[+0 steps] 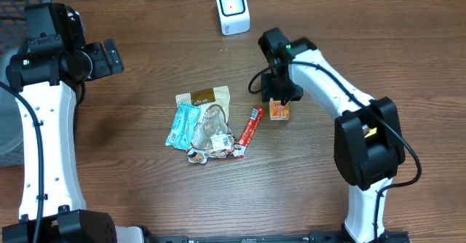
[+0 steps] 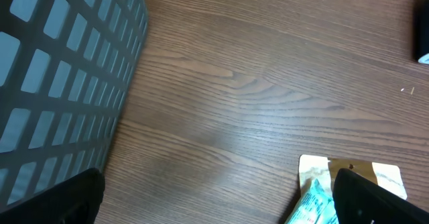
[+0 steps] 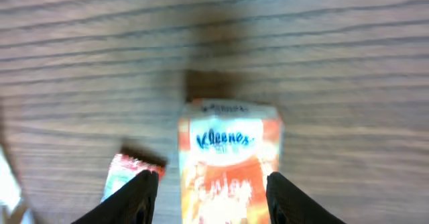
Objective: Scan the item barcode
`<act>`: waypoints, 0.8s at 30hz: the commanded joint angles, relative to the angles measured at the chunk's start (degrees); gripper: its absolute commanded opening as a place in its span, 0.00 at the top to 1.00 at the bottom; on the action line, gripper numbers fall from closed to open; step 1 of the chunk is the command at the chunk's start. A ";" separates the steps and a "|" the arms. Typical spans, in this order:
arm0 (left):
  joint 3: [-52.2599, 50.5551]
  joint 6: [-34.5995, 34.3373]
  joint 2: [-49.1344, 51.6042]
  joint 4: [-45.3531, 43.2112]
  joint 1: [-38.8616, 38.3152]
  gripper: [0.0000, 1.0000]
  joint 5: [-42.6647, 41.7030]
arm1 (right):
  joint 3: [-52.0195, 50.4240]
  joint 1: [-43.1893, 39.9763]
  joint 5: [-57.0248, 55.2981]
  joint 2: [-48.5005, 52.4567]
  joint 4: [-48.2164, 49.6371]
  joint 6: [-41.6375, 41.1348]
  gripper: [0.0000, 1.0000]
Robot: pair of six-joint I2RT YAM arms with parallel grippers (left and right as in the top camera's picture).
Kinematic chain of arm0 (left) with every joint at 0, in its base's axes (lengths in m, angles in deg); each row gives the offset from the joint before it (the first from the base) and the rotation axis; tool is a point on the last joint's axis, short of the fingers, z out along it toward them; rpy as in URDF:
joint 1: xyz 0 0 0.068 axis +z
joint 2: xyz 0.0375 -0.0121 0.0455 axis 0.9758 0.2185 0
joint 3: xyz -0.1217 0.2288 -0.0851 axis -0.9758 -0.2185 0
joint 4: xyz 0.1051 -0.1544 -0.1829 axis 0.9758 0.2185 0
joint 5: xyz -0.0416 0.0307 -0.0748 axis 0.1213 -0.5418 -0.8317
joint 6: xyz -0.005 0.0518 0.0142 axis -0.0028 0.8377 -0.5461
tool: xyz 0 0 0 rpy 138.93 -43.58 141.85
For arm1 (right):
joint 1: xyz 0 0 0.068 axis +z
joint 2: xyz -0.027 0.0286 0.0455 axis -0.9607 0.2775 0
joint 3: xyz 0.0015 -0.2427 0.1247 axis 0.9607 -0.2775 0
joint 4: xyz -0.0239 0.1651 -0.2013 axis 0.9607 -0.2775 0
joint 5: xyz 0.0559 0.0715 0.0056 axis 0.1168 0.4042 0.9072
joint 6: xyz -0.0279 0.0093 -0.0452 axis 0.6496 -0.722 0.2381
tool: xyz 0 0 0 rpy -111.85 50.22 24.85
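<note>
Orange tissue pack (image 1: 279, 110), the item to be scanned. It lies on the wooden table (image 1: 145, 192), right of centre, with its brand face up. No barcode shows on the visible side.

Right gripper (image 1: 281, 96): directly over the pack, its fingers (image 3: 137, 197) parted and set on either side of it. Bare wood shows between one finger and the pack, so no pinch is confirmed.

Red stick packet (image 1: 251, 126): just beside the pack on its left, not touching it.

Pile of packets (image 1: 202, 123): centre of the table, near the pack but separate from it.

Scanner (image 1: 232, 9): white, standing at the far edge of the table, well apart from the pack.

Left gripper (image 1: 111, 57): far left, spread wide and holding nothing, beside a grey mesh basket (image 2: 60, 70).

Progress, as judged: early. The pack sits clear of the pile with the right gripper lined up over it, which counts as done. It is not yet gripped, lifted or carried to the scanner. The barcode side must also be found and turned to face the scanner.
</note>
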 commanded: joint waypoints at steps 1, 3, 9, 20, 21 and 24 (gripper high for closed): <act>0.63 -0.74 0.35 -0.11 -0.39 0.00 -0.48 | 2.58 -0.15 0.37 -0.04 -3.28 -0.26 0.46; 0.63 -0.74 0.35 -0.11 -0.39 0.00 -0.46 | 1.97 -0.15 0.35 -0.02 -5.75 -1.46 0.46; 0.63 -0.74 0.35 -0.11 -0.39 0.00 -0.46 | -1.22 -0.13 0.44 -0.02 -7.43 -3.17 0.47; 0.63 -0.74 0.35 -0.11 -0.39 0.00 -0.46 | -6.29 -0.13 2.49 0.00 -1.84 -3.30 0.48; 0.63 -0.74 0.35 -0.11 -0.39 0.00 -0.46 | -6.82 -0.13 2.47 0.00 -1.25 -3.30 0.48; 0.63 -0.74 0.35 -0.11 -0.39 0.00 -0.46 | -7.52 -0.15 2.47 0.00 -0.70 -3.30 0.48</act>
